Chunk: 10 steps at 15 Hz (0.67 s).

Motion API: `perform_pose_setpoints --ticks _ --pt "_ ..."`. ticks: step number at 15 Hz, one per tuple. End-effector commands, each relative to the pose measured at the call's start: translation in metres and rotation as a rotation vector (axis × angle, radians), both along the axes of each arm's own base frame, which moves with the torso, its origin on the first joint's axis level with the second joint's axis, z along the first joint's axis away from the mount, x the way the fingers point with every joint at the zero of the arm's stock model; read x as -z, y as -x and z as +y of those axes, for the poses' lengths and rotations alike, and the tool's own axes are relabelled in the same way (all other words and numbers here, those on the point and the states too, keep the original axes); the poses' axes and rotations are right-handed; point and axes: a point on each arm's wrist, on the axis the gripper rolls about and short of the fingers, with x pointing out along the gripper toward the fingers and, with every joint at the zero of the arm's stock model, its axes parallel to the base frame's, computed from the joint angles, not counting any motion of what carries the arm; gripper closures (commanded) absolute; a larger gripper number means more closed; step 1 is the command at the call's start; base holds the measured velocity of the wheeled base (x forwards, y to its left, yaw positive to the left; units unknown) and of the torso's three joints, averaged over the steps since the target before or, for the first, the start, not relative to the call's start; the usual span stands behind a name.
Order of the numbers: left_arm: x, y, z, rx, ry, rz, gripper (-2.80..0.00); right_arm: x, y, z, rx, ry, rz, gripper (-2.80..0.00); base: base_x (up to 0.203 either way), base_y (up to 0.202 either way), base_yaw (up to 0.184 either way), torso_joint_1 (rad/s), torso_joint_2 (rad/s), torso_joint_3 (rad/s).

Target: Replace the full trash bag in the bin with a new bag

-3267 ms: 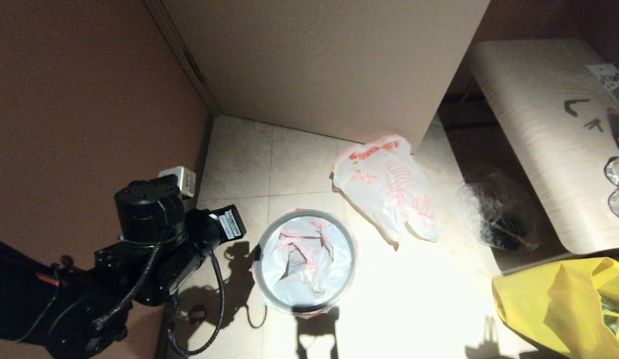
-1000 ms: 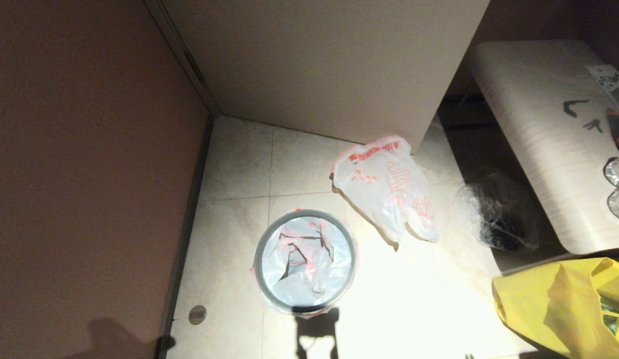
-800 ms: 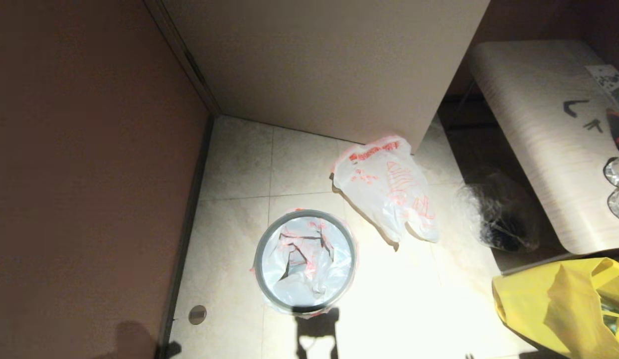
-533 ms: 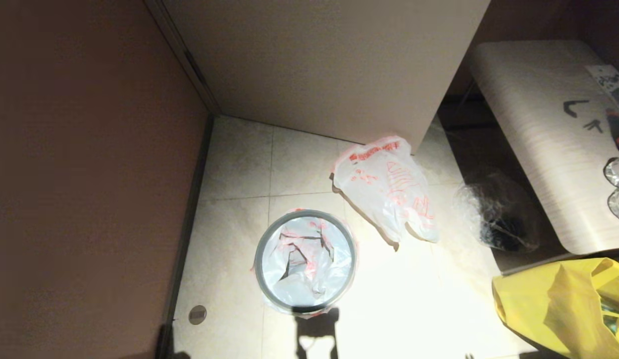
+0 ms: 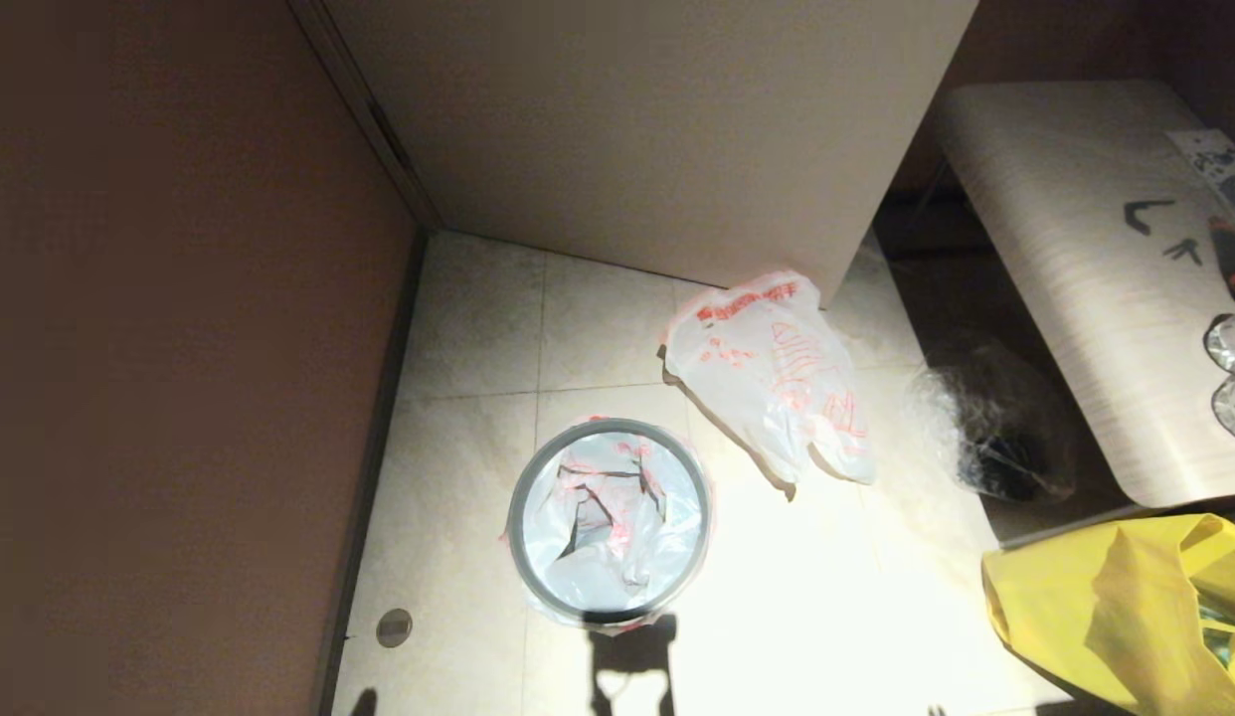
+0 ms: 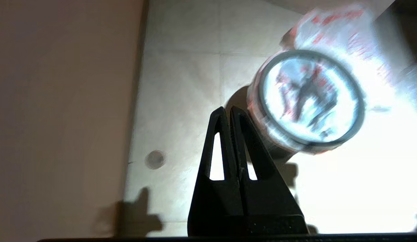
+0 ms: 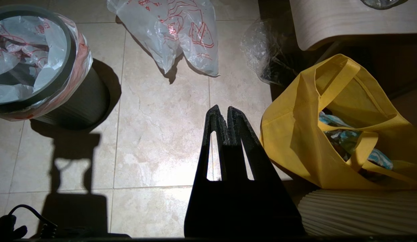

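Observation:
The black bin stands on the tiled floor with its grey ring rim on top. The new bag, thin white with red print, lines it, and its edge is folded out under the ring. The full trash bag, lumpy with a red text band, lies on the floor behind and to the right of the bin, against the cabinet. Neither arm shows in the head view. My left gripper hangs shut and empty above the floor left of the bin. My right gripper is shut and empty over bare tiles between the bin and the yellow bag.
A brown wall runs along the left and a beige cabinet stands behind. A light wooden bench is at the right, with crumpled clear plastic beside it. A yellow bag sits at the near right. A floor drain lies near the wall.
The left arm, earlier beside the bin, has drawn back out of the head view, and its shadow has slid off at the bottom left. Bin and bags have not moved.

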Motion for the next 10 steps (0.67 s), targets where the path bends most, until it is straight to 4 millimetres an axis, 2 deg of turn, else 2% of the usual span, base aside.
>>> perform_pose_setpoints --ticks 1,10 --pt "0.0030 0.0009 0.0002 -0.008 -0.030 0.028 0.00 0.0000 -0.0001 0.0000 -0.001 0.002 0.002 0.00 0.000 0.000 0.000 0.000 0.00 0.000" --pt "0.0030 0.0009 0.0001 -0.006 -0.010 0.027 0.00 0.0002 -0.0001 0.0000 0.000 -0.005 0.003 0.00 0.000 0.000 0.000 0.000 0.00 0.000"
